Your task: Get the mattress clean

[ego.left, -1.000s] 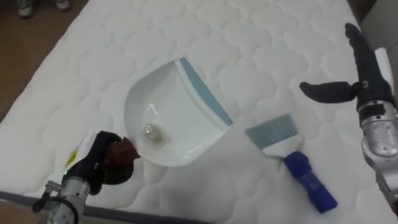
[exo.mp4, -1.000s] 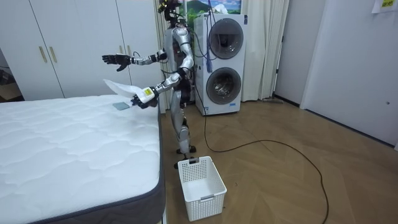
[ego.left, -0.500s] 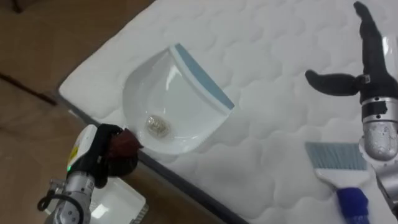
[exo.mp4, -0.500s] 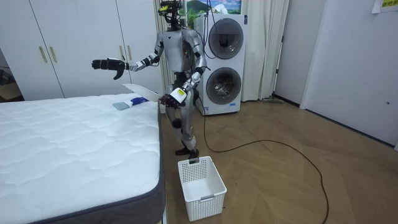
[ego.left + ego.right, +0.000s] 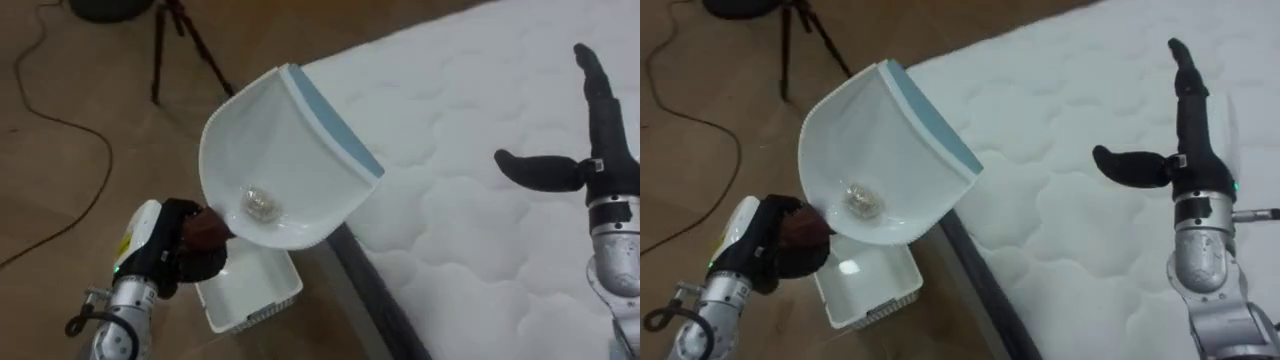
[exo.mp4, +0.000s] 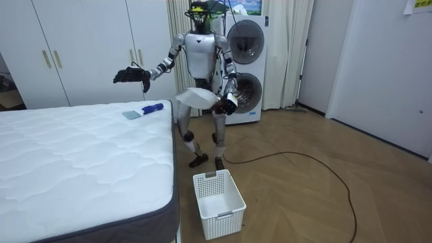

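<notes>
The white plastic dustpan with a pale blue lip [image 5: 285, 160] is up in the air, just off the bed's edge. A white slatted plastic basket [image 5: 250, 298] stands on the wooden floor [image 5: 80, 120] beneath its rim. A small crumpled wad [image 5: 262, 204] lies in the dustpan's hollow. The left hand [image 5: 185, 252] has its fingers wrapped round the handle. The right hand [image 5: 592, 170] hangs over the white quilted mattress [image 5: 470, 130], fingers straight, thumb out, holding nothing. A blue-handled brush [image 6: 150, 108] lies at the mattress's far corner, near where the robot stands.

Left hand [image 5: 172, 252] clenched, right hand [image 5: 603, 160] spread
</notes>
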